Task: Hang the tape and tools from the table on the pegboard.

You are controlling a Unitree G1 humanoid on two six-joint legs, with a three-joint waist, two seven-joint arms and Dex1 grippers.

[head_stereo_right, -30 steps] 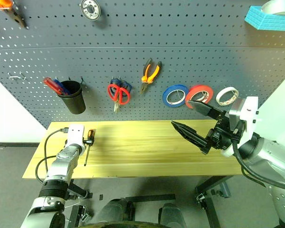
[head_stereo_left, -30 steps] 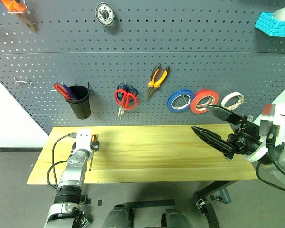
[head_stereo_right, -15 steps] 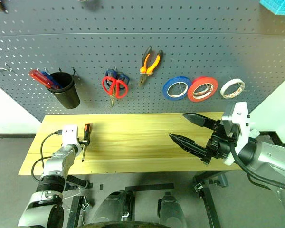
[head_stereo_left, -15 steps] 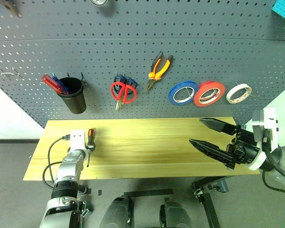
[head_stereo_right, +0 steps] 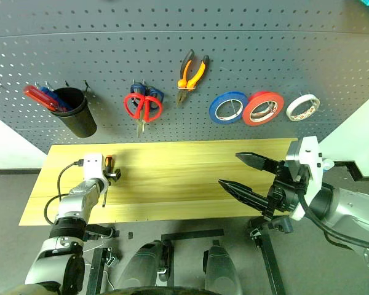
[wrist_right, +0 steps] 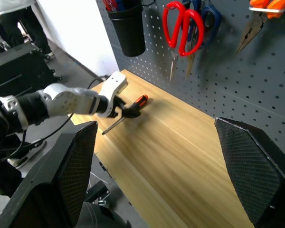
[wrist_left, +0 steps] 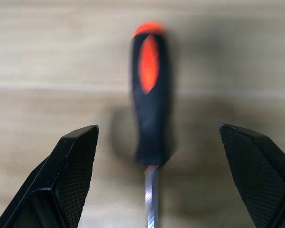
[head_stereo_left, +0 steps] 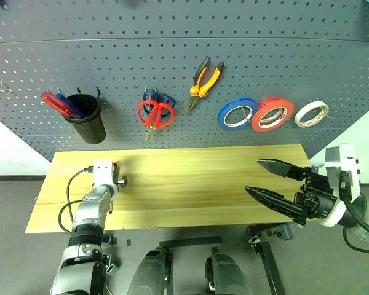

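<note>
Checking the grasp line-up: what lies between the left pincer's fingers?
The screwdriver, lying on the table between the open fingers, untouched, in the left wrist view.

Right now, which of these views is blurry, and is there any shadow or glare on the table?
Left wrist view: the screwdriver is soft and out of focus, with a dark shadow beside its handle on the table. Right wrist view: the near tabletop is smeared, the pegboard sharper. Left eye view: crisp, evenly lit, a faint sheen across the wood, no harsh glare.
</note>
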